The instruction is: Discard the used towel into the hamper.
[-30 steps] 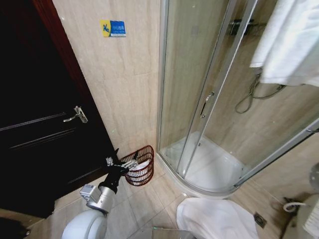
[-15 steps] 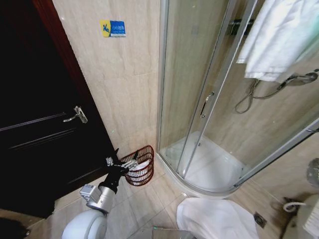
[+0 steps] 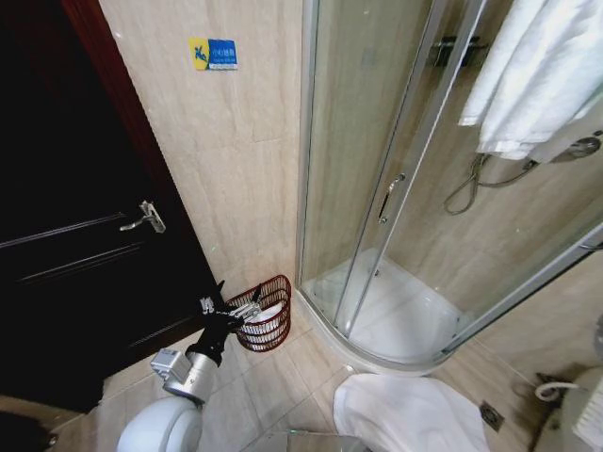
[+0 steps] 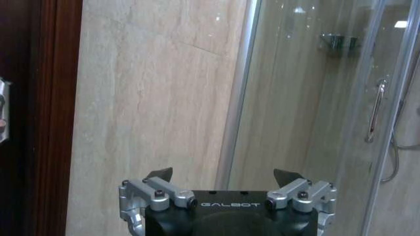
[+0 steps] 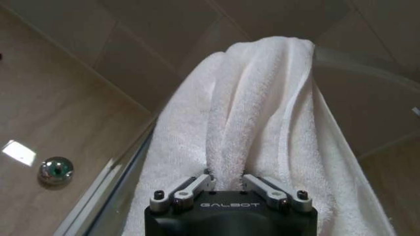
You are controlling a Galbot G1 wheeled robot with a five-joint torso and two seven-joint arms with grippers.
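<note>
A white towel [image 3: 546, 75] hangs high at the right of the head view, in front of the shower wall. In the right wrist view my right gripper [image 5: 226, 176] is shut on a fold of the towel [image 5: 262, 108], which drapes away from the fingers. The hamper [image 3: 273, 330], a small reddish-brown openwork basket, stands on the floor in the corner between the tiled wall and the shower, with something white inside. My left gripper [image 3: 247, 309] is held level, well above the hamper. In the left wrist view the left gripper [image 4: 223, 175] is open and holds nothing.
A dark door [image 3: 85, 264] with a metal handle [image 3: 143, 218] is at the left. The curved glass shower enclosure [image 3: 377, 188] with its white tray [image 3: 400, 315] fills the right. A white cloth [image 3: 405, 414] lies on the floor tiles at the bottom.
The hanging towel swung left and slightly up, then drifted back a little to the right. The left arm and the hamper have not moved.
</note>
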